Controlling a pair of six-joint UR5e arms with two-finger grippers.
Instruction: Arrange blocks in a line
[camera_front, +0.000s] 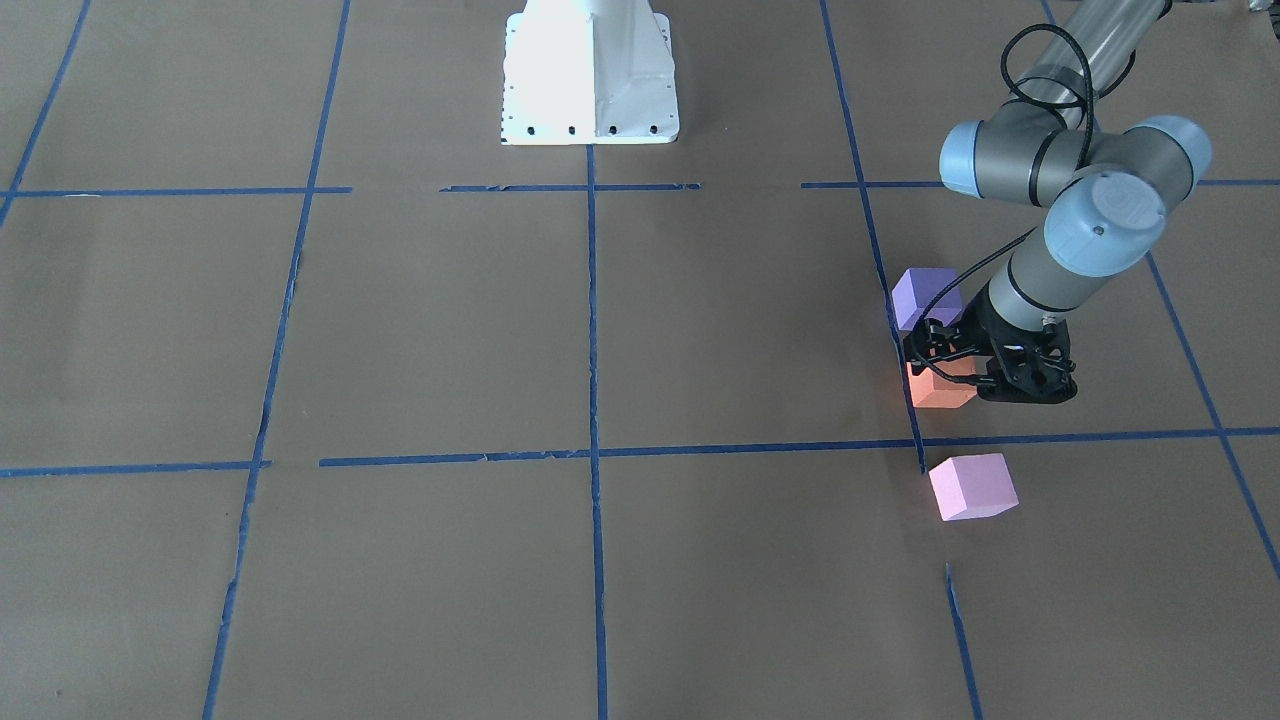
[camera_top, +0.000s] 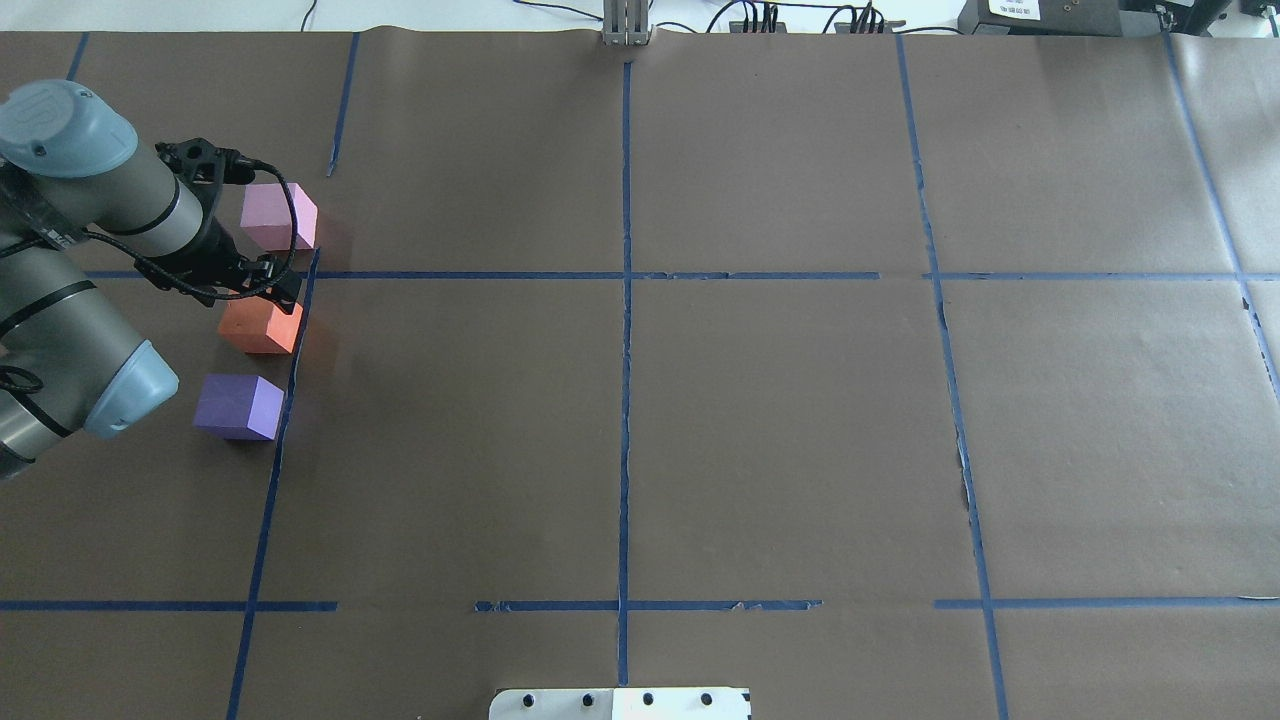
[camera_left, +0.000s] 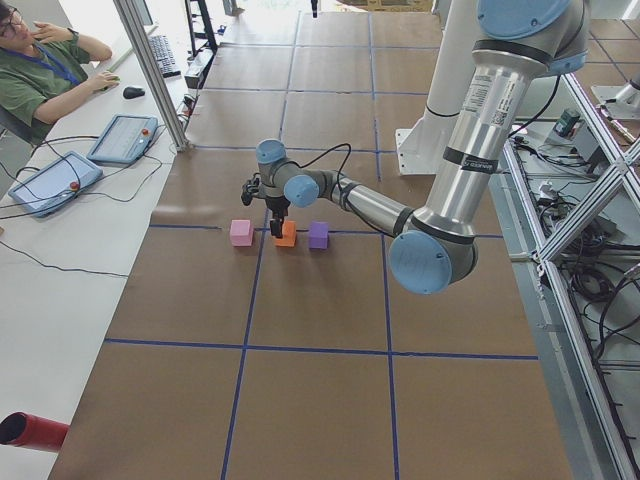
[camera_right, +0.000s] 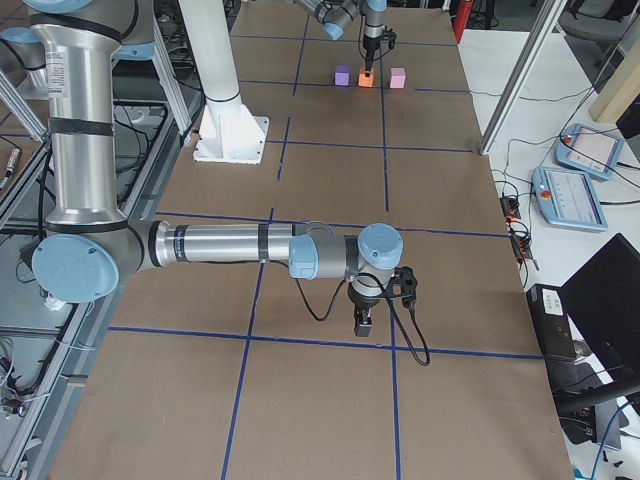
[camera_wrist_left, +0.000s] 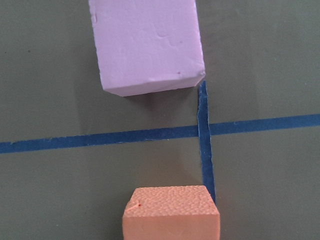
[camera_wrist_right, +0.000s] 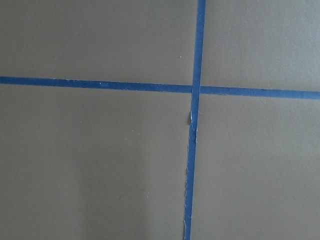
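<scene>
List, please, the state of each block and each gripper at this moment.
orange block, on the table, middle of the row, under the left gripper
pink block, on the table, untouched
purple block, on the table, untouched
left gripper, low at the orange block; open
right gripper, over bare table; open or shut unclear

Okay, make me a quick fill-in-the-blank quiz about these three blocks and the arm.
The ___ block sits between the pink block and the purple block.
The ___ arm reaches down to the middle block.
The block farthest from the robot's base is ___.
Missing words: orange, left, pink.
</scene>
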